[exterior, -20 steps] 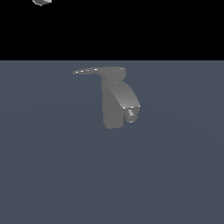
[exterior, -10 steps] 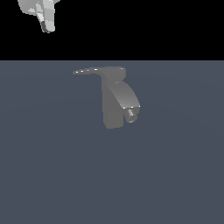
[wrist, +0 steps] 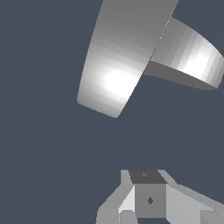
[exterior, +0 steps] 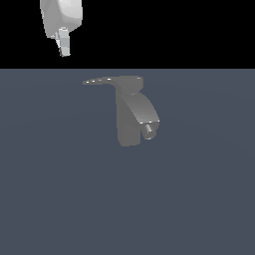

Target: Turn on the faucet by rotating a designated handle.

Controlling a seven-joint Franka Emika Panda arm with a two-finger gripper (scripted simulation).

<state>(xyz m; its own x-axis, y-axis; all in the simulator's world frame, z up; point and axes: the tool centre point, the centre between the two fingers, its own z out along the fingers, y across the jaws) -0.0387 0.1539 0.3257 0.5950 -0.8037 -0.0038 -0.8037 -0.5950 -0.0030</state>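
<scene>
Risk lies in our approach: the gripper [exterior: 63,47] hangs well above the handle [exterior: 102,80], which juts toward the exterior view's left from the faucet [exterior: 130,119]; we cannot tell whether its jaws are parted, and descending off-line could miss that thin blade

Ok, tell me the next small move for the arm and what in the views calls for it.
Probably keep lowering toward the thin tip of the handle. In the exterior view the gripper hangs well above the faucet, slightly to the exterior view's left of the handle's tip, touching nothing. The handle juts sideways from the faucet's top toward the exterior view's left, so its free end looks like the easiest part to push.
</scene>
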